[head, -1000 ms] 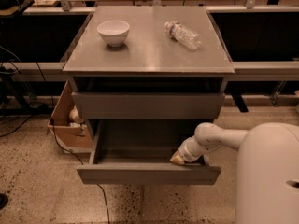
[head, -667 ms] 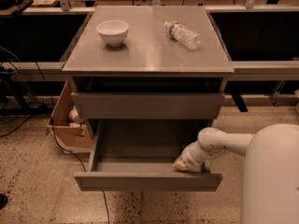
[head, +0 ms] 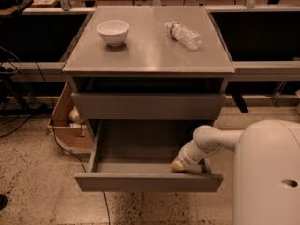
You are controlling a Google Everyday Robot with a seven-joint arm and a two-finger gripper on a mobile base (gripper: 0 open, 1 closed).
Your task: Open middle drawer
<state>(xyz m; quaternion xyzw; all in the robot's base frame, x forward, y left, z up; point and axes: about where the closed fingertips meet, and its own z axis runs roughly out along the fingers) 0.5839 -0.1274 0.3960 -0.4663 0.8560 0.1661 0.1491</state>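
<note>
- Middle drawer (head: 149,182) stands well out below the shut upper drawer (head: 147,106), its bare grey inside showing.
- Hand (head: 180,165) sits inside the drawer's right front corner, just behind the front panel. Spread or pressed together: cannot tell.
- Judgement: the pull is off-centre, so draw straight and slowly to avoid jamming.
- A jolt may roll the bottle (head: 183,34) on the surface (head: 150,55).

Gripper (head: 180,166) low (below the elbow (head: 208,136))
</note>
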